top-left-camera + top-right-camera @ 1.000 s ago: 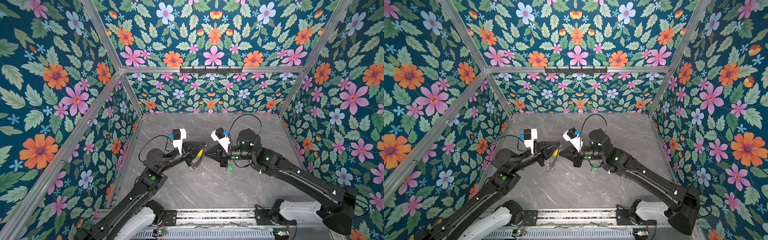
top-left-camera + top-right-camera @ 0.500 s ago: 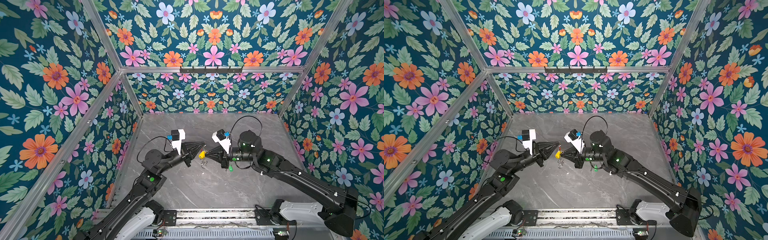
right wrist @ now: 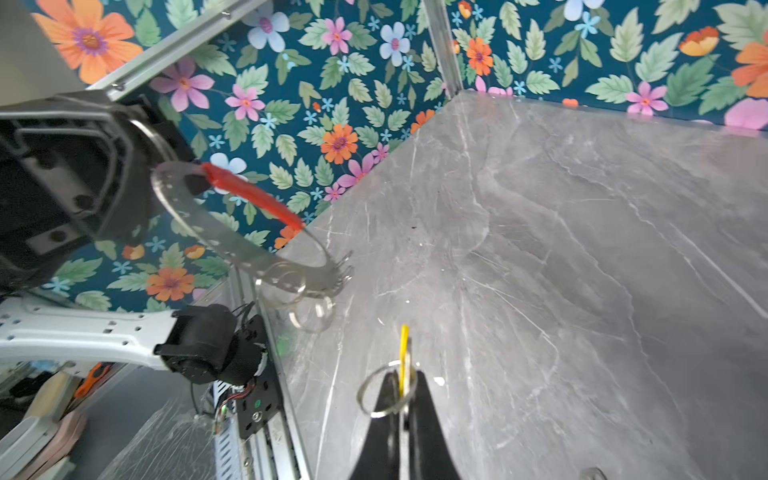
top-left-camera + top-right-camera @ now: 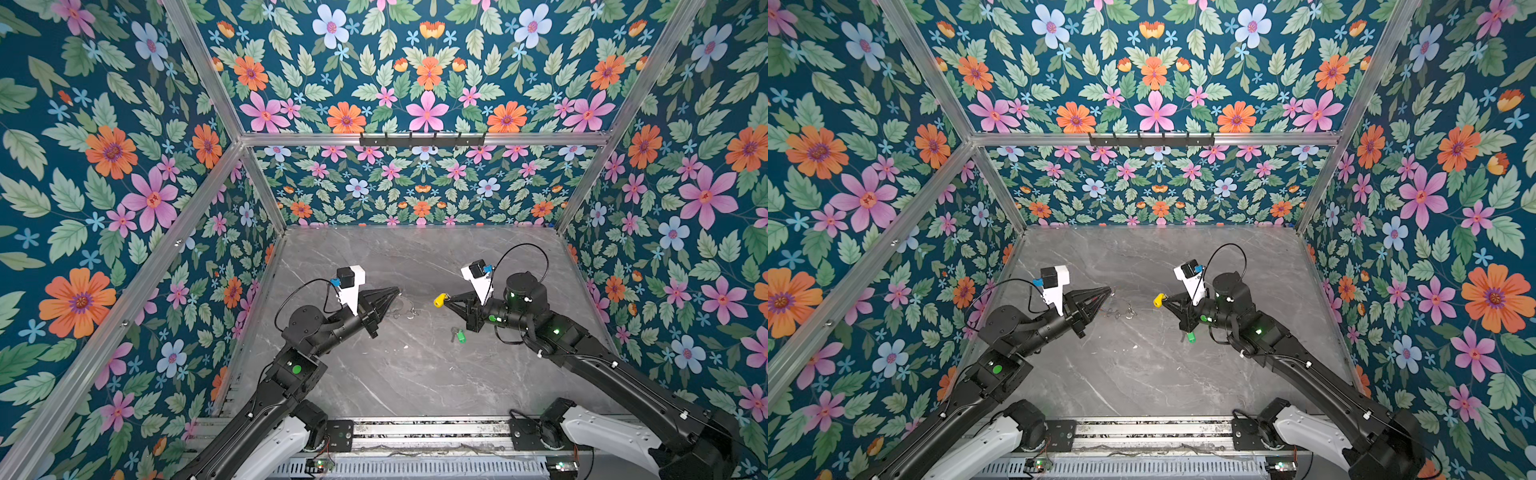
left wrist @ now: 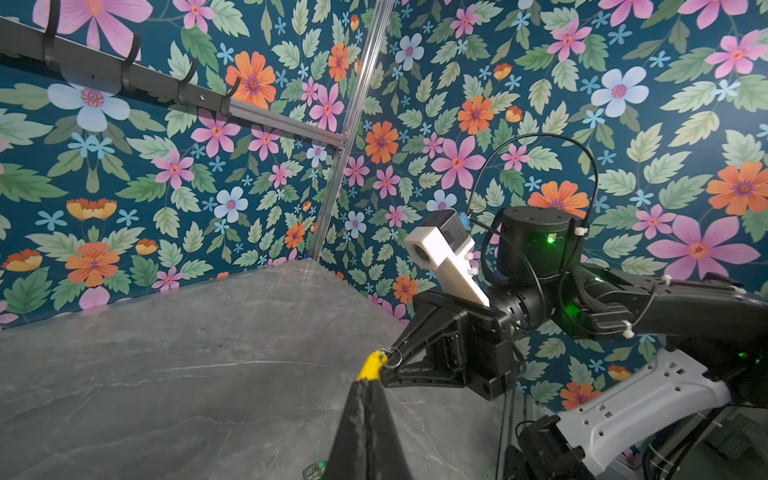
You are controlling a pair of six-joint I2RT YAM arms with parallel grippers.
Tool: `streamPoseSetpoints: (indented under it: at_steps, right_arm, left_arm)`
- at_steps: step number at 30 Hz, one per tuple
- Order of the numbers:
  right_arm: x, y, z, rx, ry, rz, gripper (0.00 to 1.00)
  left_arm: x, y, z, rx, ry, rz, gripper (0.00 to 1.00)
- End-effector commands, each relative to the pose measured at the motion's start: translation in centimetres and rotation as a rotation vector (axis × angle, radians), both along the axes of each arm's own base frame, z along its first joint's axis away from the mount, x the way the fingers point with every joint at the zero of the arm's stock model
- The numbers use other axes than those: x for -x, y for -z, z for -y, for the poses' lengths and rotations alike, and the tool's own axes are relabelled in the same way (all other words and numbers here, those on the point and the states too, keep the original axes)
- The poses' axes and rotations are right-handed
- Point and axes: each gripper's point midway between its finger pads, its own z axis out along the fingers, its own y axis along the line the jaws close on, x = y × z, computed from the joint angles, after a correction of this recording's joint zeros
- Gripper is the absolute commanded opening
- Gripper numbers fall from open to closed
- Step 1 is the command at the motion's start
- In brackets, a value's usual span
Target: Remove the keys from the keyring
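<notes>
The green key lies flat on the grey table, free of the keyring and touched by neither arm; in both top views it sits just under the right arm's wrist. Near the green key and raised off the table, the right gripper has its fingers pressed together on the yellow key. It pinches the metal blade, so the yellow head points away from the green key toward the left arm. The small ring on that key circles the fingertips. Farther from the green key, on the same side as the yellow key and well apart from both, the left gripper is closed on the keyring. The wire loop hangs from its tip with the red sleeve along one arc and the silver rings gathered at the low end.
</notes>
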Motion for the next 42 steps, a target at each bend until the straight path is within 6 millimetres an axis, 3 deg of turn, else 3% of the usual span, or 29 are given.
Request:
streamPoseSetpoints:
  at_steps: [1, 7, 13, 25, 27, 36, 40, 42]
  right_arm:
    - [-1.4, 3.0, 0.5, 0.024, 0.071, -0.098, 0.00]
    - [-1.4, 11.7, -0.6, 0.113, 0.031, -0.358, 0.00]
    - [-0.5, 17.6, -2.1, 0.168, -0.047, -0.550, 0.00]
    - [-0.3, 24.3, -2.0, 0.330, -0.004, -0.716, 0.00]
    - [-0.3, 24.7, -1.9, 0.360, 0.009, -0.715, 0.03]
    - [-0.9, 24.0, -1.4, 0.381, 0.061, -0.683, 0.36]
    - [-1.1, 22.9, -1.2, 0.372, 0.083, -0.654, 0.42]
    - [-1.5, 20.6, -1.2, 0.344, 0.095, -0.609, 0.44]
  left_arm:
    - [-0.3, -0.1, -0.4, 0.013, -0.030, 0.004, 0.00]
    - [-0.2, -0.1, -0.5, 0.021, -0.033, 0.008, 0.00]
    - [-0.2, 0.0, -0.4, 0.022, -0.025, 0.006, 0.00]
    - [-0.3, 0.2, -0.3, 0.023, -0.022, 0.000, 0.00]
    - [-0.3, 0.3, -0.3, 0.022, -0.024, -0.001, 0.00]
    - [-0.3, 0.1, -0.3, 0.023, -0.024, -0.002, 0.00]
    - [-0.4, 0.2, -0.4, 0.022, -0.027, -0.004, 0.00]
    - [-0.4, 0.2, -0.3, 0.021, -0.027, -0.005, 0.00]
